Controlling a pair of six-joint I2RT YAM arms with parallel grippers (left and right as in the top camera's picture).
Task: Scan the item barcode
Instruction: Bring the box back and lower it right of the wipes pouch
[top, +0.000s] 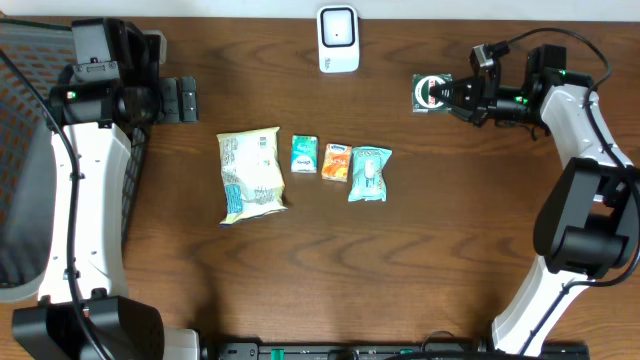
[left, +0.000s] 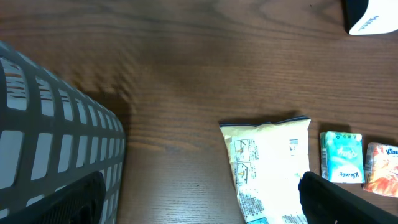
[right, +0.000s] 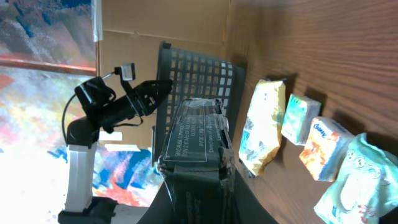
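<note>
- Wood, dark brown and bare-grained, made up the table (top: 450, 250) on which everything stood.
- Along the robot's left edge sat a grey mesh basket (top: 25, 150), partly under the white left arm.
- Beside the basket, the left gripper (top: 182, 100) hung with its jaws spread wide and nothing between them. In its wrist view one dark finger (left: 348, 199) showed at each lower corner of the frame, well apart.
- Near the far right of the table, the right gripper (top: 455, 95) pointed across it toward the middle, its jaws clamped on the dark packet (top: 430, 93).
- A pale yellow snack bag (top: 250, 175) lay flat at the left end of a row of goods in the middle of the table.
- At the far edge, roughly mid-table, stood the white scanner (top: 338, 40).
- At the right end of the row lay a teal pack (top: 368, 173), with an orange pack (top: 337, 162) touching or just beside it, then a green pack (top: 304, 155) between the orange one and the snack bag.
- The dark packet stuck out past the right gripper's fingertips, a green-and-white label facing up in the overhead view. It was held to the right of the scanner and apart from it, and well apart from the row. In the right wrist view it looked clear-wrapped with white print, pinched between the two fingers.
</note>
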